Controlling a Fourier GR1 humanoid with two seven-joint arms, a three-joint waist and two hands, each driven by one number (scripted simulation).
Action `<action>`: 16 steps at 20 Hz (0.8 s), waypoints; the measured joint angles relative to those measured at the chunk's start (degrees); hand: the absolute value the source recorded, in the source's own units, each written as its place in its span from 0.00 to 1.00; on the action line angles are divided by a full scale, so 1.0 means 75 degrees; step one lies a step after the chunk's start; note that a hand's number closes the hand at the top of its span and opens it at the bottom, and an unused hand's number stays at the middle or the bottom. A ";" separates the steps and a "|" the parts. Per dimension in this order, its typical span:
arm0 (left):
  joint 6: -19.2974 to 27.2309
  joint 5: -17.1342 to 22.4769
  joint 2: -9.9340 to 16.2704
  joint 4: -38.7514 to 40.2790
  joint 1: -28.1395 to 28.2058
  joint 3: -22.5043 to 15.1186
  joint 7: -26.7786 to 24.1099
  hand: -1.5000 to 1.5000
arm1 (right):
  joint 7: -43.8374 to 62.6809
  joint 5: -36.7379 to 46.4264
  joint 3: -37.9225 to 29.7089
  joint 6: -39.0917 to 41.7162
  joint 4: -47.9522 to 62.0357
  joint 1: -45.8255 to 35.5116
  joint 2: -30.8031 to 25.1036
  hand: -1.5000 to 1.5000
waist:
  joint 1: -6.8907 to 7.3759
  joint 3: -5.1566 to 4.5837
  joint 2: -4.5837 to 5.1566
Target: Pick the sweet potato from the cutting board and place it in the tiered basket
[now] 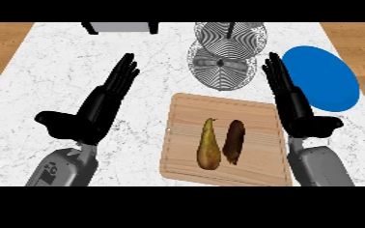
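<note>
A dark brown sweet potato [234, 141] lies on the wooden cutting board [214, 108], right of a yellowish-brown pear [207, 145]. The wire tiered basket [222, 67] stands just beyond the board's far edge, its upper tier [230, 35] above the lower. My right hand [292, 99] is open, fingers straight, along the board's right edge, beside the sweet potato and apart from it. My left hand [100, 104] is open at the left, well away from the board.
A blue plate [324, 77] lies at the right, just past my right hand. A grey appliance with black feet [121, 27] sits at the counter's far edge. Wooden floor shows past both counter sides.
</note>
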 measured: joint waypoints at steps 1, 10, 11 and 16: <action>-0.0005 0.0011 0.0065 -0.0030 0.0125 0.0066 0.0012 0.50 | -0.0067 -0.0001 -0.0035 -0.0051 -0.0043 0.0206 0.0016 1.00 | 0.0038 0.0037 0.0039; 0.0230 -0.0097 0.1471 0.1227 0.1883 0.1239 0.0492 0.50 | -0.1620 -0.0476 -0.0702 -0.1612 -0.0265 0.2082 0.1167 0.00 | 0.0043 0.0191 0.0125; 0.0223 -0.0099 0.1561 0.1336 0.1988 0.1313 0.0510 0.50 | -0.1811 -0.0137 -0.0671 -0.2046 -0.0210 0.2293 0.1259 0.00 | 0.0058 0.0179 0.0145; 0.0180 -0.0113 0.1770 0.1583 0.2207 0.1483 0.0495 0.50 | -0.1287 0.1802 -0.0476 -0.4026 0.0559 0.3357 0.0939 0.00 | 0.0178 0.0097 0.0287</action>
